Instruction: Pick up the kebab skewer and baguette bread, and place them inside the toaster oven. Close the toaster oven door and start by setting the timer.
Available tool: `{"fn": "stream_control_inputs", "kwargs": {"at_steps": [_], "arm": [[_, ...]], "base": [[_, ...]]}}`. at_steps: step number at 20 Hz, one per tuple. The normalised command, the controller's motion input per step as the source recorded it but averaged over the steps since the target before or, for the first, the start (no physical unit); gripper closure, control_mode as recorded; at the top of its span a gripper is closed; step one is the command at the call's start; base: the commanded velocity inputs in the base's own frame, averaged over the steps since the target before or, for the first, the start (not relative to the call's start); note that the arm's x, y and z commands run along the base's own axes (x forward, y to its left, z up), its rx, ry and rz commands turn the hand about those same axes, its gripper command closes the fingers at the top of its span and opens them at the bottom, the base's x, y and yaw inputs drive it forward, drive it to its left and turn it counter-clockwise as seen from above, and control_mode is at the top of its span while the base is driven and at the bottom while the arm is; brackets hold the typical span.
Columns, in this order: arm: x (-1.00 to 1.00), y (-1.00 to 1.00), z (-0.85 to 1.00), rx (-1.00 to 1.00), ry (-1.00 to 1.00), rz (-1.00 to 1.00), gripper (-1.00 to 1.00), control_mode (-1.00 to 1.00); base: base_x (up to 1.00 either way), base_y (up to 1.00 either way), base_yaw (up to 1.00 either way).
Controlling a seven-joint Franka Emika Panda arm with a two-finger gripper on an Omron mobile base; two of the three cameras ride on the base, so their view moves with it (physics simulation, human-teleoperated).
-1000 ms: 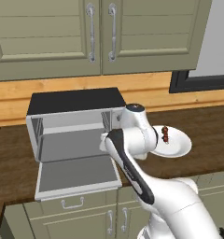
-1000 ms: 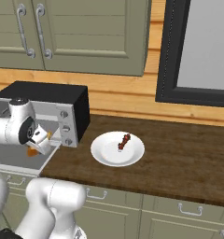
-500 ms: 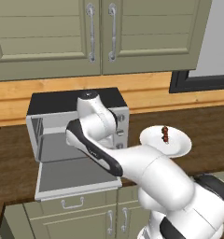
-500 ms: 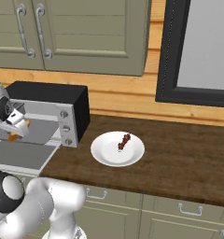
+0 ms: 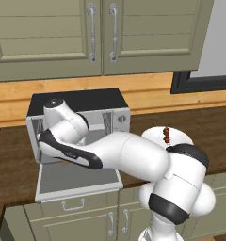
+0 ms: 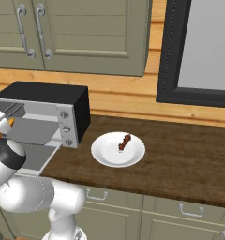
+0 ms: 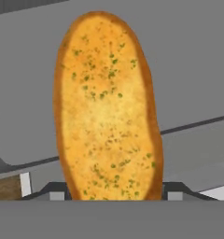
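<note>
The golden-orange baguette bread (image 7: 107,107) stands between my fingertips (image 7: 53,192) in the hand view, and my gripper (image 7: 111,192) is shut on it. From the right base view the gripper (image 6: 0,127) sits at the far left edge with a bit of the baguette bread (image 6: 10,123) showing, in front of the toaster oven's (image 6: 48,101) mouth and above the lowered toaster oven door (image 6: 34,157). The toaster oven (image 5: 82,101) is partly hidden by my arm. The kebab skewer (image 6: 124,142) (image 5: 166,135) lies on the white plate (image 6: 105,154).
The white plate (image 5: 181,136) sits on the dark wooden counter (image 6: 180,154) right of the oven. Three knobs (image 6: 63,127) line the oven's right side. Wall cabinets (image 5: 100,33) hang above, and a dark-framed window (image 6: 198,47) is at the right.
My arm has swung left from beside the plate to the open oven, carrying the baguette bread. The skewer and plate have stayed put.
</note>
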Motion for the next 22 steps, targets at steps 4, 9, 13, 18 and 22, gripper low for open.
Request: {"fn": "stream_control_inputs", "kwargs": {"at_steps": [4,9,13,18,22], "arm": [[0.3,0.13,-0.08,0.0,-0.19,0.01,1.0,-1.0],[0.31,0.0,-0.15,0.0,-0.14,0.02,1.0,-1.0],[0.25,0.0,-0.33,0.0,-0.11,0.04,1.0,-1.0],[0.06,0.02,-0.11,0.0,-0.03,0.02,1.0,-1.0],[0.0,0.0,-0.08,0.0,0.0,0.0,1.0,-1.0]], "base": [[0.0,0.0,0.0],[0.0,0.0,0.0],[0.0,0.0,0.0],[0.0,0.0,0.0],[0.0,0.0,0.0]]}}
